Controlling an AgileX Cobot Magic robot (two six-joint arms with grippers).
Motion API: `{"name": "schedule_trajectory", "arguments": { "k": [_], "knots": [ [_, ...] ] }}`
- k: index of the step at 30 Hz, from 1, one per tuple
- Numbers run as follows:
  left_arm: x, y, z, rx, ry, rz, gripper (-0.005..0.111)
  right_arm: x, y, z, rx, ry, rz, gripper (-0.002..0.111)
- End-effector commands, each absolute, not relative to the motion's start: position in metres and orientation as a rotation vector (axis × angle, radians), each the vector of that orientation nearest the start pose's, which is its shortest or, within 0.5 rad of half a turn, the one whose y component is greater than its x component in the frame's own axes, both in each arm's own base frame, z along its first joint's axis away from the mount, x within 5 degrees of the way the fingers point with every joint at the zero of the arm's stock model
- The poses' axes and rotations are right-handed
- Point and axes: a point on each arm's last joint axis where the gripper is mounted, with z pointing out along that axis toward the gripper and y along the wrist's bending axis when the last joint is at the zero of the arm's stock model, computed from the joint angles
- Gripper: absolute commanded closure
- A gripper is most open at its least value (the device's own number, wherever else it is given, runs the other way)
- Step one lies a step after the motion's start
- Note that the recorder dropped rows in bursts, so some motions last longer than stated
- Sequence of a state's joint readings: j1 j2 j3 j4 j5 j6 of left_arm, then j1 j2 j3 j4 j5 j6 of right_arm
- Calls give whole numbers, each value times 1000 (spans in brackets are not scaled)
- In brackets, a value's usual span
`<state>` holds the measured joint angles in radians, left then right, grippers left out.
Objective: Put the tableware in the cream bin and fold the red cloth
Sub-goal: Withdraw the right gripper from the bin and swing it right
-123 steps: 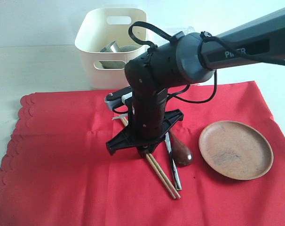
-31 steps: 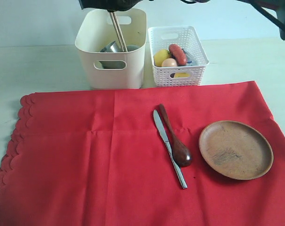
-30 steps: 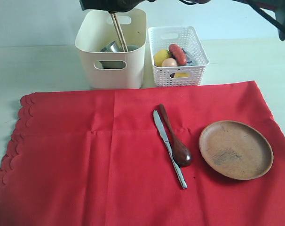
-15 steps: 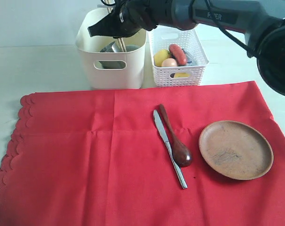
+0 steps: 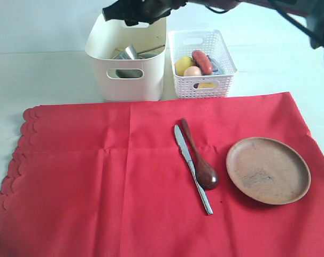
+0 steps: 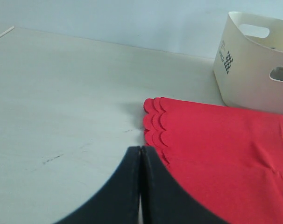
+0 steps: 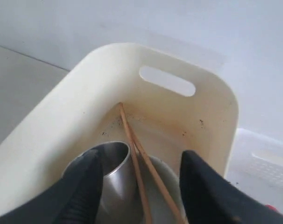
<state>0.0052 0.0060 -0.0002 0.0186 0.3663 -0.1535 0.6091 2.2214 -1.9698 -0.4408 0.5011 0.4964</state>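
Chopsticks [image 7: 132, 149]: inside the cream bin [image 5: 114, 88], leaning into a far corner, lower ends down beside the steel cup [image 7: 116, 168]. Nothing grips them.

Right gripper [image 7: 142, 154]: directly above the bin mouth, jaws apart, empty; chopsticks lie below the gap, apart from both fingers.

Left gripper [image 6: 140, 161]: jaws pressed together, holding nothing, well above the table [image 6: 62, 93], back from the scalloped corner of the red cloth [image 5: 87, 176].

On the cloth: knife [image 5: 187, 155] and wooden spoon [image 5: 206, 175] lying side by side, touching or nearly so, right of middle. Wooden plate [image 5: 268, 170] near them, further right. Cloth flat and unfolded. White basket [image 5: 202, 88] of food just beside the bin, not part of the job.

Step in hand, as I read it: chopsticks drop-off is finished; clearing is partway, three pieces yet to go in.

Next move calls for: right arm lifting clear of the bin rim, then crossing to the knife and spoon. Both lie flat and thin on fabric, so a low pinch across a handle, taking care not to snag the cloth. Folding waits until the plate is off too
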Motion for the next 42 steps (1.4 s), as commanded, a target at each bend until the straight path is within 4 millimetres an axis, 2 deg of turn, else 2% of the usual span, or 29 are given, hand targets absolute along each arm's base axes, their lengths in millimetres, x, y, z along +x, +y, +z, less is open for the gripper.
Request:
{"name": "schedule_trajectory", "arguments": {
  "k": [1, 7, 15, 20, 23, 28, 35, 38, 42],
  "knots": [
    [53, 1, 181, -133, 1840, -90, 107, 431, 269, 286, -384, 2168, 131, 58],
    [53, 1, 181, -133, 1840, -90, 107, 413, 253, 309, -325, 2292, 67, 58],
    [53, 1, 181, -133, 1840, -90, 107, 382, 226, 332, -369, 2489, -120, 58],
    [53, 1, 181, -133, 1840, -90, 107, 368, 210, 350, -370, 2492, -208, 58],
    [53, 1, 181, -133, 1840, -90, 107, 348, 189, 352, -369, 2469, -310, 58],
    [53, 1, 181, -133, 1840, -90, 107, 311, 164, 332, -361, 2446, -291, 58],
    [53, 1, 181, -133, 1840, -90, 107, 270, 139, 285, -424, 2482, -288, 58],
    [53, 1, 181, -133, 1840, -90, 107, 262, 126, 267, -447, 2507, -326, 58],
    [53, 1, 181, -133, 1840, -90, 107, 261, 91, 238, -316, 2599, -303, 58]
  ]
}}
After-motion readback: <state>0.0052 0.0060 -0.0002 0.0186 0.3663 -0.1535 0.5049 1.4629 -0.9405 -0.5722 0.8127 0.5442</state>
